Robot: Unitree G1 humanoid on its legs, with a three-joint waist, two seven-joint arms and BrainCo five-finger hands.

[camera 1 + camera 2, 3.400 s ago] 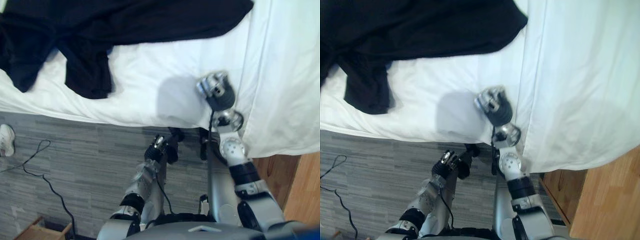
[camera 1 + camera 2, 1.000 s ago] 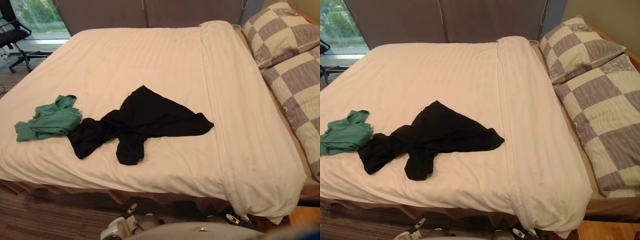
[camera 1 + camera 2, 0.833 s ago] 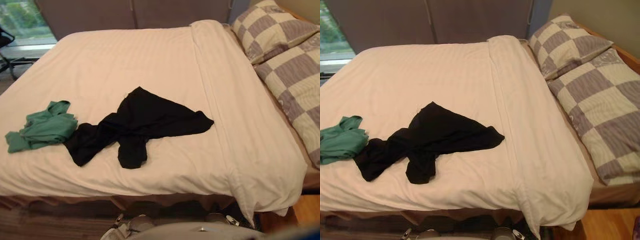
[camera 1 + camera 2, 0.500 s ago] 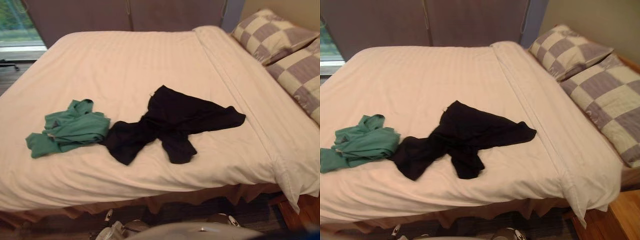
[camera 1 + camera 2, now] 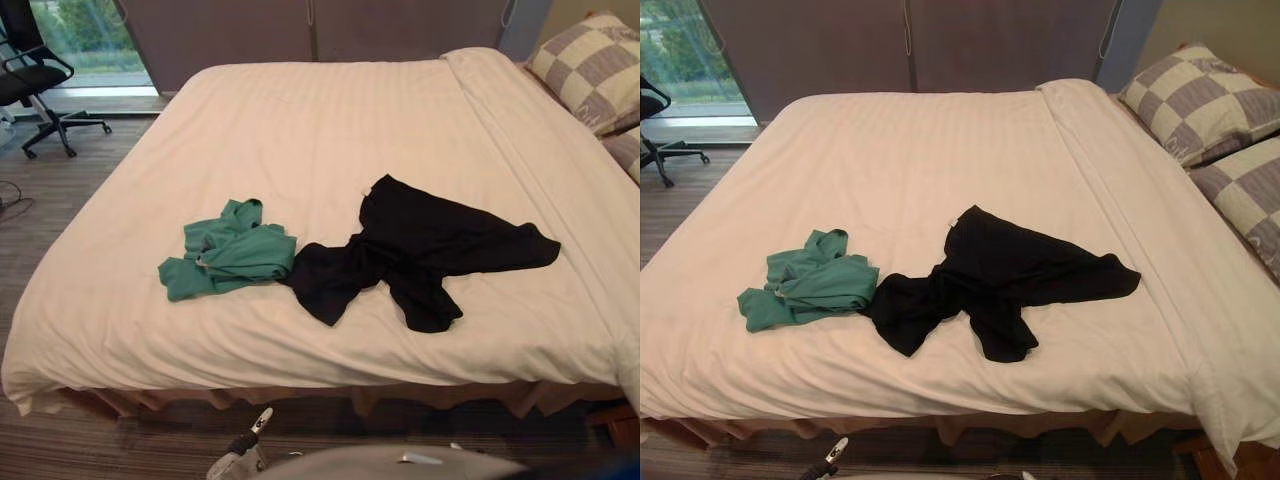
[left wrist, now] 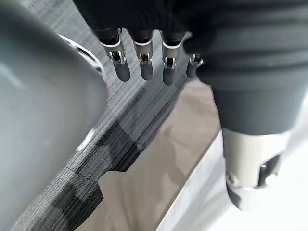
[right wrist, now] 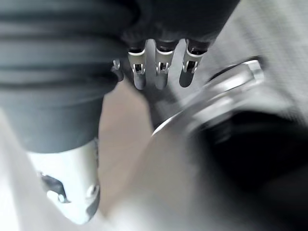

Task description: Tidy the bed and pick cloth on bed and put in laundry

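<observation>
Smooth white bed, crumpled black cloth

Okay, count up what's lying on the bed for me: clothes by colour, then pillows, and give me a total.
Green cloth: 1
Black cloth: 1
Checked pillows: 2
Total: 4

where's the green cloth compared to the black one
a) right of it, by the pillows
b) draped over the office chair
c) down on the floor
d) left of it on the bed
D: the green cloth lies bunched on the bed just left of the black cloth, and their near edges meet.
</observation>
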